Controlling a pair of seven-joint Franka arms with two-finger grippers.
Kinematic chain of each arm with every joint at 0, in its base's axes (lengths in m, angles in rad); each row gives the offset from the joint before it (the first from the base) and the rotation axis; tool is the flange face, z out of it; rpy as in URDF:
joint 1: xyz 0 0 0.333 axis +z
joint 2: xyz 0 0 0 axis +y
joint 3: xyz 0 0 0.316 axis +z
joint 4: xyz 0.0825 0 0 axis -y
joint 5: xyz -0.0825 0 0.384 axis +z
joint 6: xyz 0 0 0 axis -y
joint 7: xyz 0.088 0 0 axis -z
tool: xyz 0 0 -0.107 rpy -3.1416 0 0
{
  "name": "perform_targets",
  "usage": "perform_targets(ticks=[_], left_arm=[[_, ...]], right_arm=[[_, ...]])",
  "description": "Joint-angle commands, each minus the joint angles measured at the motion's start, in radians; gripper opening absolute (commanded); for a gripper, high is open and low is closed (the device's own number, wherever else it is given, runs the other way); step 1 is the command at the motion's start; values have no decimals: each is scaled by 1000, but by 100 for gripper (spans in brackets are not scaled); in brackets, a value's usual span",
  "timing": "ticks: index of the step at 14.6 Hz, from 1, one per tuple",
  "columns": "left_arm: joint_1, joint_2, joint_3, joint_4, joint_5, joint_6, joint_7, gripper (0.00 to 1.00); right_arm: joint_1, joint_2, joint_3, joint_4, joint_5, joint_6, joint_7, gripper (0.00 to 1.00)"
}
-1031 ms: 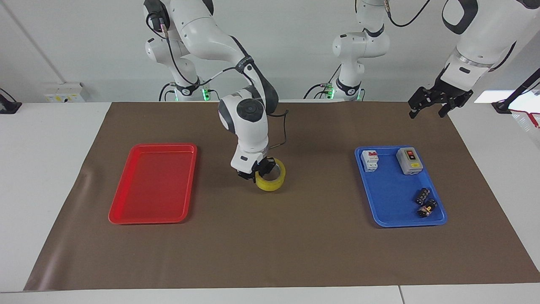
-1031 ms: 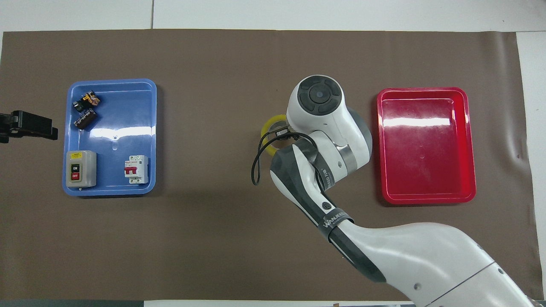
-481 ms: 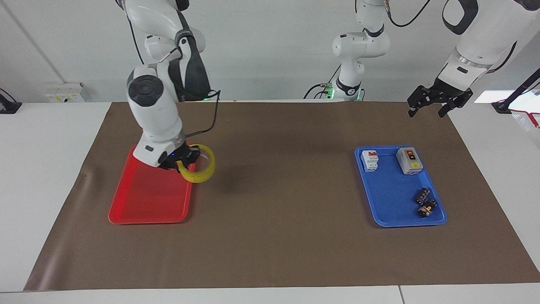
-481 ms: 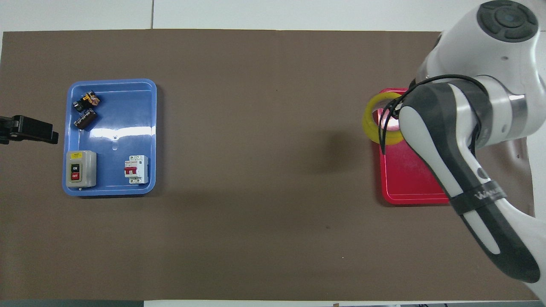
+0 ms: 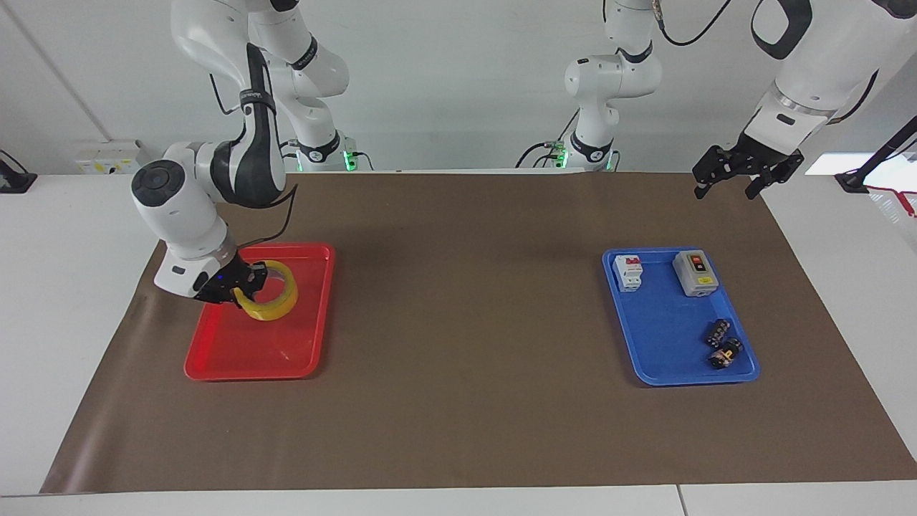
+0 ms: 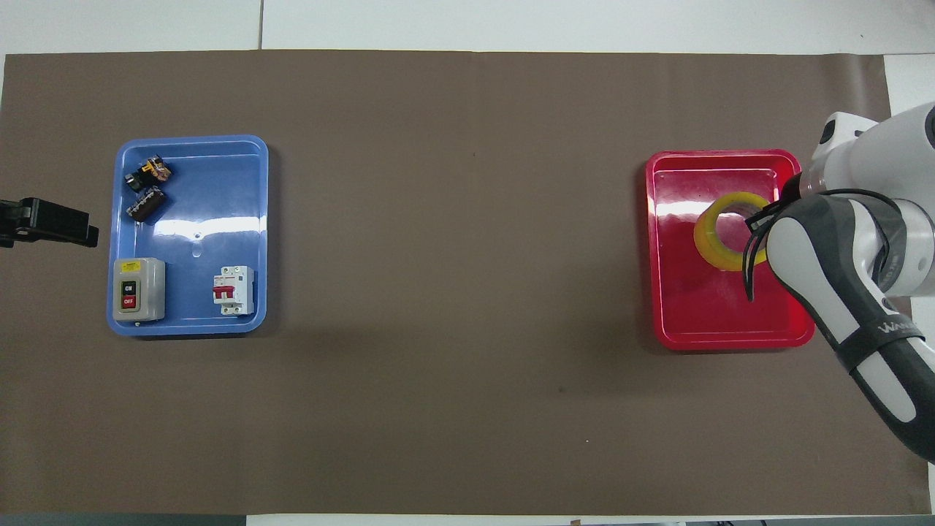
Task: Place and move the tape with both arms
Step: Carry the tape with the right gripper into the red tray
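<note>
Yellow tape (image 5: 267,299) has travelled from mid-surface to over the red tray (image 5: 301,358), tilted, clamped in the right hand (image 5: 240,287). Release looks next. Over the mat's edge by the blue tray (image 5: 655,344), the left hand (image 5: 738,175) waits, fingers apart.

Glossy red plastic tray (image 5: 315,337), glossy blue plastic tray (image 5: 663,358), matt brown paper-like mat (image 5: 466,401), translucent yellow tape (image 5: 276,304)
</note>
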Motion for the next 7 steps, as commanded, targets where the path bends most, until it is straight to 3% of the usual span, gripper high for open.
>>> perform_targets(ticks=[1,7], left_arm=[[9,-12,-5,-12,18,0,-8,100],[9,-12,-5,-13,19,0,1,100]], right_arm=[[-18,-78,17,-116,-10,82,-22,0],[-35,-69,16,-195,-12,222,-17,0]])
